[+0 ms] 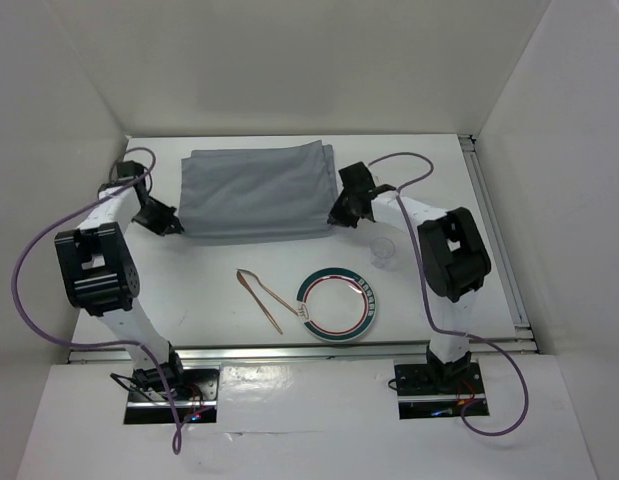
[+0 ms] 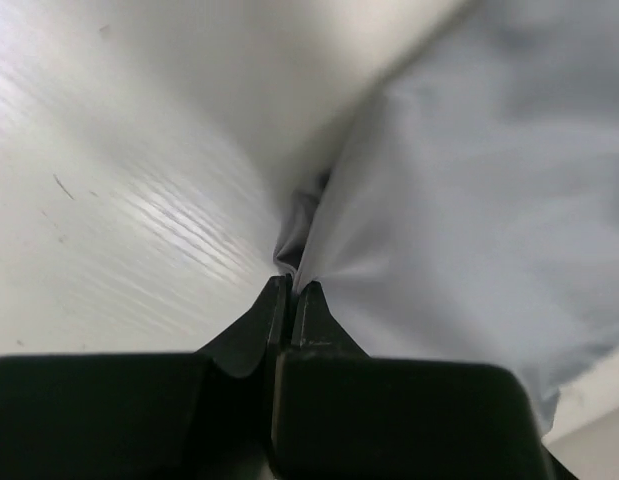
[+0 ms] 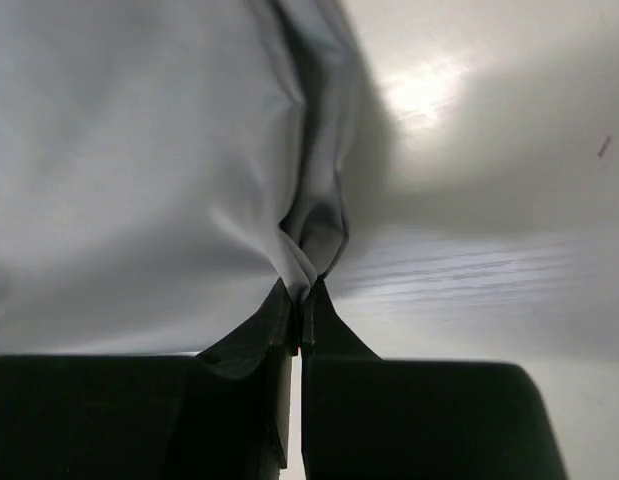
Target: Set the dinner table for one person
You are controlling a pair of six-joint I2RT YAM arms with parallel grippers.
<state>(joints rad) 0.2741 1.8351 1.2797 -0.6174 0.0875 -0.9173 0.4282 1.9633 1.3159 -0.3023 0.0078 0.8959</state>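
The surface (image 1: 439, 180) lies beneath everything, with the arms at its near edge. The cloth (image 1: 254, 190) lies folded toward the far edge. The left fingers (image 2: 291, 292) are clenched on its near-left corner and the right fingers (image 3: 301, 297) on its near-right corner, each pinching a pucker of fabric. Gripping both corners at once probably lets the arms drag or spread it evenly as a placemat. Plate (image 1: 338, 304), cutlery (image 1: 261, 297) and glass (image 1: 384, 250) sit toward the near edge, apart from the cloth.
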